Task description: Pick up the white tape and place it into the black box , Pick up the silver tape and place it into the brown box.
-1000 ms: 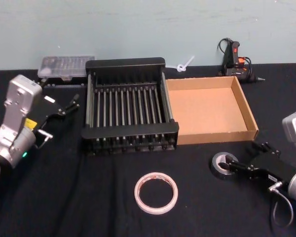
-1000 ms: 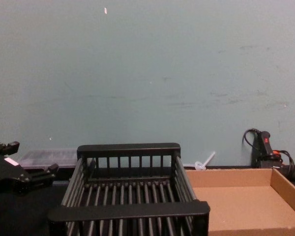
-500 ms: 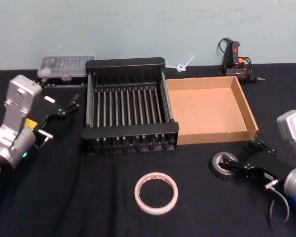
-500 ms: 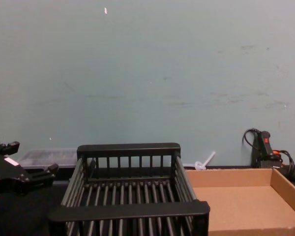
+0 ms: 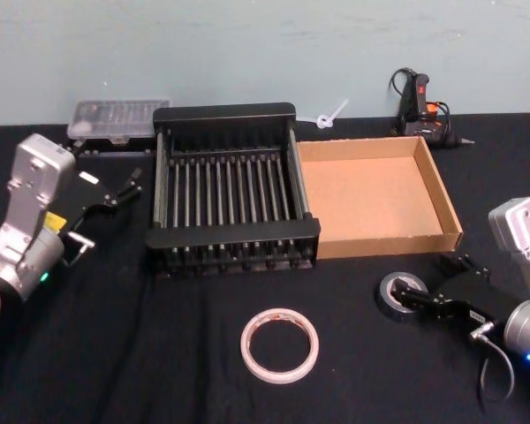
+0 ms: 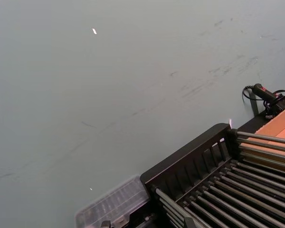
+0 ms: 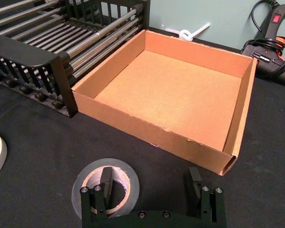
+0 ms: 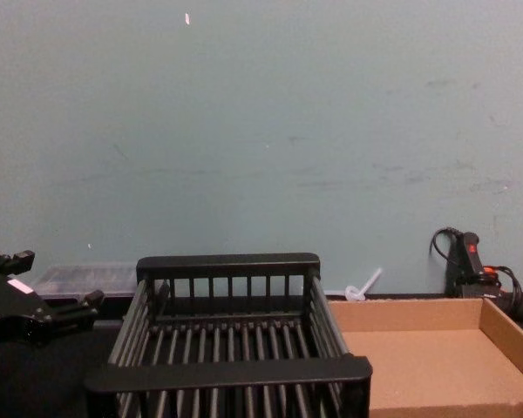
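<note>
Right gripper (image 7: pixel 149 183) spread apart, one finger inside the core of the silver tape (image 5: pixel 400 296), which lies flat at 6 o'clock of the brown box (image 5: pixel 448 205). Roll looks stiff, dense, grippy; pinch across its wall. Left gripper (image 5: pixel 115 190) parked, fully open.

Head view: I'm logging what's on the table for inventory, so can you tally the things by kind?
Tape rolls: 2, the white tape and the silver tape
Boxes: 2, the black box and the brown box
Clear plastic cases: 1
Corded hand tools: 1
White plastic ties: 1
Total: 7
</note>
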{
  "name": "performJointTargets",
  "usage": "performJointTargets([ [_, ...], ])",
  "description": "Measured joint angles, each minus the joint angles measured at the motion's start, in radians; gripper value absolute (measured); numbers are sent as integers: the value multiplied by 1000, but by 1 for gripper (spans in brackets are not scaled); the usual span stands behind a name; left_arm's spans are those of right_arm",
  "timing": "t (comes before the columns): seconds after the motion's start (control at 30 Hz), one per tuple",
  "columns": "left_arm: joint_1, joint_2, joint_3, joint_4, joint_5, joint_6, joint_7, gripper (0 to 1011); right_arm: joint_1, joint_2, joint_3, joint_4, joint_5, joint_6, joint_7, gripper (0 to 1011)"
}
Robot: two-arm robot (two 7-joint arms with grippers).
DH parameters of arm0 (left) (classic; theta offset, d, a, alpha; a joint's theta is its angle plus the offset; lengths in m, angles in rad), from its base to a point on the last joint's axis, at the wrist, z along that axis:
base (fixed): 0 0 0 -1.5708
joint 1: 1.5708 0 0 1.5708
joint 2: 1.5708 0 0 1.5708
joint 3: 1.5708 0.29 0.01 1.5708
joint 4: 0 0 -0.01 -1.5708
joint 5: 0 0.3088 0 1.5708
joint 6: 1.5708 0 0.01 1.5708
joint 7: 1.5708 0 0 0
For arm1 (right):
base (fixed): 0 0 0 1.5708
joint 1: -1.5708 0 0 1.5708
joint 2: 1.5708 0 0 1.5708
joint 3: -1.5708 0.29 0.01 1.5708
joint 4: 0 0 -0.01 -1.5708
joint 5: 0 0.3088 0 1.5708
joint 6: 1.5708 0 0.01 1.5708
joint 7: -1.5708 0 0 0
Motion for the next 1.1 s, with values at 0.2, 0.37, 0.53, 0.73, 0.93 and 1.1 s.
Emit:
performJointTargets([
  [0.2, 0, 0, 0, 0, 0, 0, 0, 1001, 0, 0, 0, 0, 0, 0, 0, 1002],
  [0.37, 0, 0, 0, 0, 0, 0, 0, 1001, 0, 0, 0, -1, 1, -1, 0, 927],
  [0.53, 0, 0, 0, 0, 0, 0, 0, 1001, -1, 1, 0, -1, 2, -2, -1, 818],
  [0.73, 0, 0, 0, 0, 0, 0, 0, 1001, -1, 1, 0, -1, 3, -2, -1, 627],
  [0.93, 0, 0, 0, 0, 0, 0, 0, 1001, -1, 1, 0, -1, 4, -3, -1, 473],
  [1.1, 0, 0, 0, 0, 0, 0, 0, 1001, -1, 1, 0, -1, 4, -3, -1, 282],
])
